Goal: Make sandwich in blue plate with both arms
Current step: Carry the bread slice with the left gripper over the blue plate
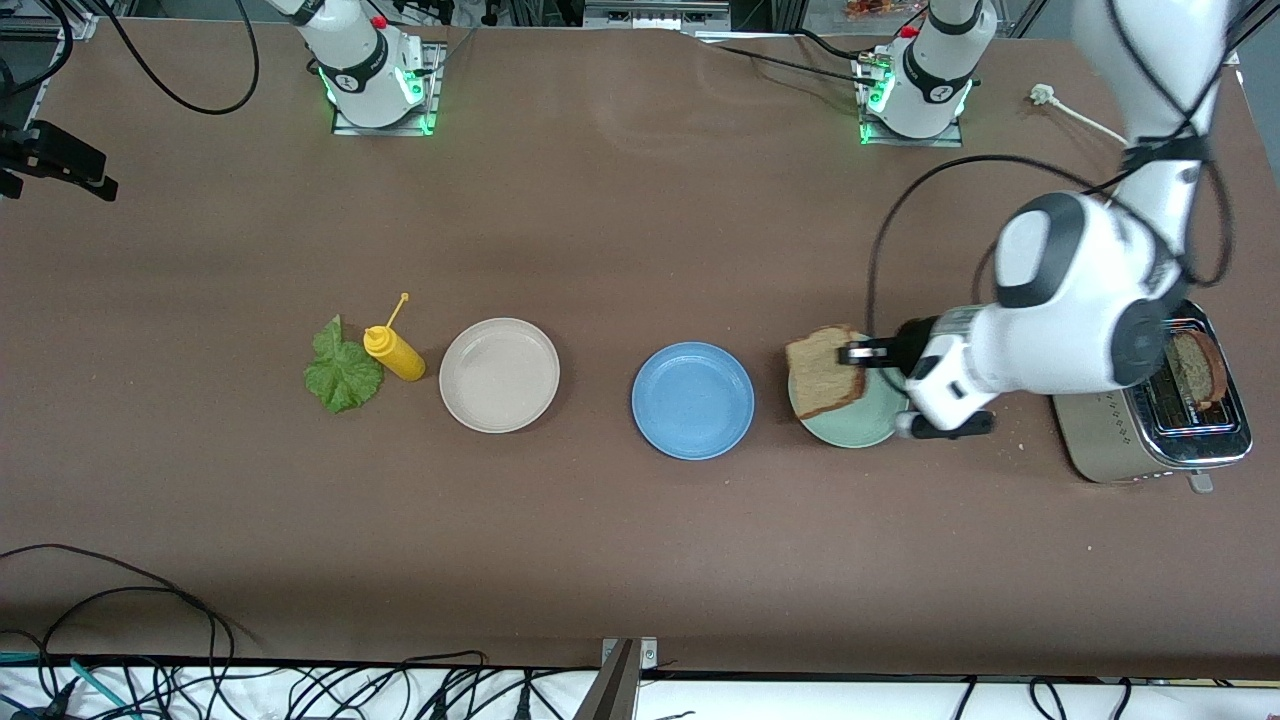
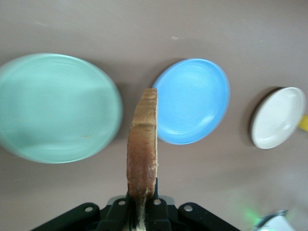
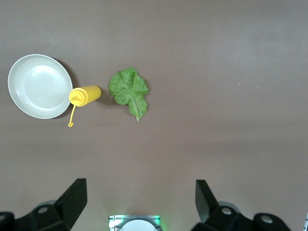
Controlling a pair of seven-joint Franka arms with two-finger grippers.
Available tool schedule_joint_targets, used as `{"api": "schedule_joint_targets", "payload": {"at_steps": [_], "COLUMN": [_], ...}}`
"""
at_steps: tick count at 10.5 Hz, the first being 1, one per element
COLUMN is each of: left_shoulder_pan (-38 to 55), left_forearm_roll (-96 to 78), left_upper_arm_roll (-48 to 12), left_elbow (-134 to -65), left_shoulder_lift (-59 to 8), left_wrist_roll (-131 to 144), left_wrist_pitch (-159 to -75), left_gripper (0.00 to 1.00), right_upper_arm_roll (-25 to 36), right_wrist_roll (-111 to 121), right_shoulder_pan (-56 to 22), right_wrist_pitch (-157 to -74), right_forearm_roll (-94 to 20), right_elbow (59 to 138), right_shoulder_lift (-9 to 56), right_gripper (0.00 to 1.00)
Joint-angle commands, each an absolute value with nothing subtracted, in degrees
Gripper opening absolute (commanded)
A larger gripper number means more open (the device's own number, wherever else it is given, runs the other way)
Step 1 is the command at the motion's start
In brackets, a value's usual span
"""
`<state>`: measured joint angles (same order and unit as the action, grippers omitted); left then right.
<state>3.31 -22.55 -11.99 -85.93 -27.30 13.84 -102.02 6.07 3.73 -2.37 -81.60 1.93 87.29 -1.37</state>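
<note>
My left gripper (image 1: pixel 850 352) is shut on a slice of brown toasted bread (image 1: pixel 825 372) and holds it on edge over the pale green plate (image 1: pixel 860 428), at the side toward the blue plate (image 1: pixel 692 400). In the left wrist view the slice (image 2: pixel 143 154) stands out from the gripper (image 2: pixel 142 211), between the green plate (image 2: pixel 53 108) and the bare blue plate (image 2: pixel 192 101). A second slice (image 1: pixel 1195 365) sits in the toaster (image 1: pixel 1120 440). The lettuce leaf (image 1: pixel 342 372) lies on the table toward the right arm's end. My right gripper (image 3: pixel 139 185) is open and empty, high over the table, with the lettuce (image 3: pixel 129 91) below it.
A yellow squeeze bottle (image 1: pixel 393 350) lies between the lettuce and a bare beige plate (image 1: pixel 499 375). Both show in the right wrist view, the bottle (image 3: pixel 85 95) and the plate (image 3: pixel 38 85). Cables run along the table's near edge.
</note>
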Motion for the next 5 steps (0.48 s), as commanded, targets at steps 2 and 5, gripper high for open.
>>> {"api": "schedule_joint_targets", "payload": {"at_steps": [2, 5], "left_shoulder_pan": [17.4, 23.9], "left_forearm_roll": [-35.2, -45.3], "left_upper_arm_roll": [-2.4, 2.8], "left_elbow": [-83.6, -80.3], "left_shoulder_lift": [-35.0, -38.8], "left_wrist_roll": [16.8, 17.2], "left_wrist_pitch": [-113.8, -117.5], "left_gripper": [0.00, 0.00], "right_upper_arm_roll": [6.1, 6.1], "right_wrist_roll": [4.4, 4.4], "right_shoulder_pan": [-2.0, -2.0], "right_wrist_pitch": [-81.0, -81.0], "right_forearm_roll": [1.1, 1.1], "right_elbow": [86.4, 86.4], "right_shoulder_lift": [-1.4, -1.3], "right_gripper": [1.00, 1.00]}}
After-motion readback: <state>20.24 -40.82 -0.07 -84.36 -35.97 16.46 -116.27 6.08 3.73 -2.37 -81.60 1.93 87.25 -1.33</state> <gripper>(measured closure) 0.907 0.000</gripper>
